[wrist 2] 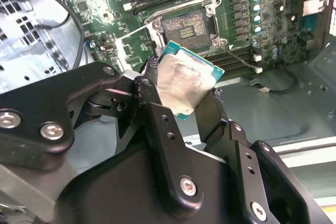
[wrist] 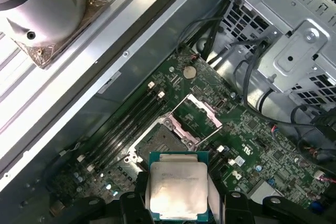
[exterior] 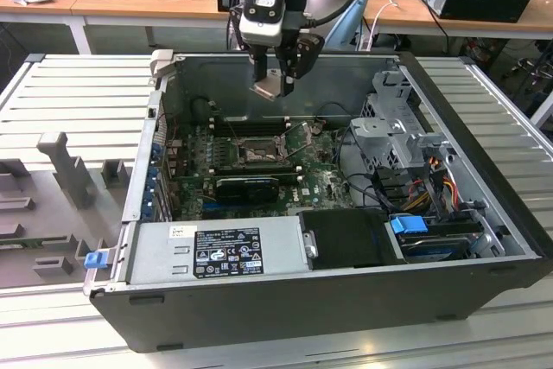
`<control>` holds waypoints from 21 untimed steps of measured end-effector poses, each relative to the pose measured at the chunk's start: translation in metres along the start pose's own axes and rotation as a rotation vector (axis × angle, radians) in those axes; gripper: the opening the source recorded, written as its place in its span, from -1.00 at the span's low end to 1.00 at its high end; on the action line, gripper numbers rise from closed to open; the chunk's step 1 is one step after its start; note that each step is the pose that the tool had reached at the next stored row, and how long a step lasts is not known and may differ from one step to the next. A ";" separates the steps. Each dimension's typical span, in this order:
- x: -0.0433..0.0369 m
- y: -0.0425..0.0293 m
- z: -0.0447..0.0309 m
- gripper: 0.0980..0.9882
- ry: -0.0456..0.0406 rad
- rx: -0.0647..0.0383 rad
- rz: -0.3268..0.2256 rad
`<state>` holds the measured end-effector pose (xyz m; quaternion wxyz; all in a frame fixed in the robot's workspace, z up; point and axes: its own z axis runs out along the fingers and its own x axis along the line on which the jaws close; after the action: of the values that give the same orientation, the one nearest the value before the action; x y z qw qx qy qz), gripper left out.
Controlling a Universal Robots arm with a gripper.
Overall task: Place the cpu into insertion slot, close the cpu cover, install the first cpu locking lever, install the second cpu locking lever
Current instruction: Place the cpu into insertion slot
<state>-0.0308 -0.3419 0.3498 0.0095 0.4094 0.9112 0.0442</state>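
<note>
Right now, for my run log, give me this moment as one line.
gripper: shut on cpu | cpu: above motherboard, not seated | insertion slot: empty | cpu cover: open

- A ribbed grey metal workbench [exterior: 82, 84] is the support in the exterior view.
- An open computer case [exterior: 328, 300] lies on its side at the bench's middle.
- Grey holder blocks [exterior: 56, 166] sit on the bench at the case's nine o'clock, just apart from it.

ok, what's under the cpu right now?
Air, then the green motherboard: the gripper holds the cpu above it, near the uncovered insertion slot. The board directly behind the chip is hidden.
</note>
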 end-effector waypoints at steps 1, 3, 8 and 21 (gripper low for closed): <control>0.0000 0.0000 0.0002 -0.03 -0.0015 0.000 0.016; 0.0000 0.0000 0.0006 -0.03 -0.0052 -0.001 0.058; 0.0004 -0.0005 0.0009 -0.03 -0.0098 -0.002 0.110; 0.0004 -0.0010 0.0046 -0.03 -0.0111 -0.002 0.125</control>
<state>-0.0315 -0.3419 0.3451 0.0122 0.4657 0.8838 0.0435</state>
